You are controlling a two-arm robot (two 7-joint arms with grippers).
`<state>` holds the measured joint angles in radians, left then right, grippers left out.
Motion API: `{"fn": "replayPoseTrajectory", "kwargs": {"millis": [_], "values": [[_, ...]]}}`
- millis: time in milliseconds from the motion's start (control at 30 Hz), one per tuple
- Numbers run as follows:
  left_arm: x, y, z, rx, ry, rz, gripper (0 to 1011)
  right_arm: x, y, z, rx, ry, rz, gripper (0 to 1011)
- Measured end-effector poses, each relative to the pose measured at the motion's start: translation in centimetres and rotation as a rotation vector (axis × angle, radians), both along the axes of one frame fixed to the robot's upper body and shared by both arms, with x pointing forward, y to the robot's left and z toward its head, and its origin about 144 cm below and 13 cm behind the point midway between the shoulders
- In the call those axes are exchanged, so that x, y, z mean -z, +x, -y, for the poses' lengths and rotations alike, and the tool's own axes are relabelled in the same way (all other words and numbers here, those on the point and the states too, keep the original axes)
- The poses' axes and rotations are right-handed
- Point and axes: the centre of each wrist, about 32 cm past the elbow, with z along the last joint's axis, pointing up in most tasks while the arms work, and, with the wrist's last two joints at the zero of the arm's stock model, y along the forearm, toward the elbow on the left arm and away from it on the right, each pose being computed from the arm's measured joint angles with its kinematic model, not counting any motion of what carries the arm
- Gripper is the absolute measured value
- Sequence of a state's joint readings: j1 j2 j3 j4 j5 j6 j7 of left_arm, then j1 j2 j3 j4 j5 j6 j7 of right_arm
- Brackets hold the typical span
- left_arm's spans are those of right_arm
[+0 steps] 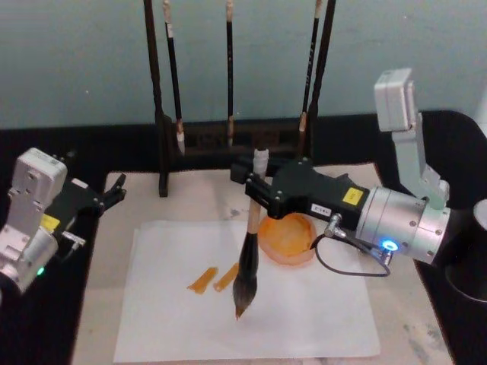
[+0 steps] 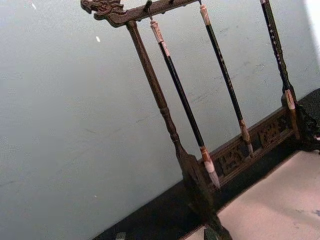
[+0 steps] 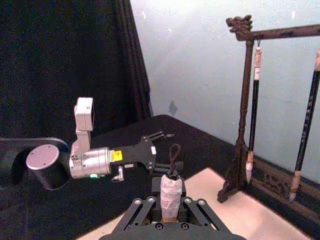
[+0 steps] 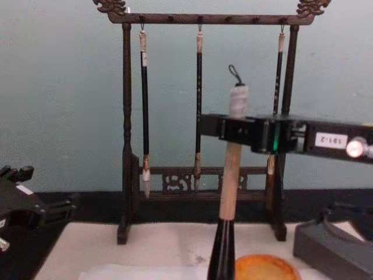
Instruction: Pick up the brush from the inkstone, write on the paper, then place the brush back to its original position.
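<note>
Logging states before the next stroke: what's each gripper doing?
Left gripper: open, holding nothing.
Right gripper: shut on the thick beige-and-black calligraphy brush.

Label on right claw housing: "191-2" (digits faint)

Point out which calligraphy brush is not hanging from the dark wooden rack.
The thick brush with pale beige handle and black lower section, clamped upright in the right gripper. The three thin black brushes hang from the rack.

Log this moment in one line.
right gripper: shut on brush, upright | tip over paper, beside orange strokes | left gripper: open, idle
</note>
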<state>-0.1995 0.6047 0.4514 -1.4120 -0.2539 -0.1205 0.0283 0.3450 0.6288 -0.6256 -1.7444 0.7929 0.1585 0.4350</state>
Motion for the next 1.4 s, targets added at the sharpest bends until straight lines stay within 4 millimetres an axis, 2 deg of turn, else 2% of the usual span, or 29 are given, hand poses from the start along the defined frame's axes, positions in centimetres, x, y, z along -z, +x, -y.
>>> {"fn": "replayPoseTrajectory", "kwargs": {"millis": [633,1400], "values": [[0.0,0.0,0.0,0.0,0.0,0.0,1010,1.1,1.1,0.1,0.027,-0.025,-0.012,152],[0.0,0.0,0.0,0.0,0.0,0.0,1010,1.0,2.0,0.9,0.091,-0.052,0.03,152]]}}
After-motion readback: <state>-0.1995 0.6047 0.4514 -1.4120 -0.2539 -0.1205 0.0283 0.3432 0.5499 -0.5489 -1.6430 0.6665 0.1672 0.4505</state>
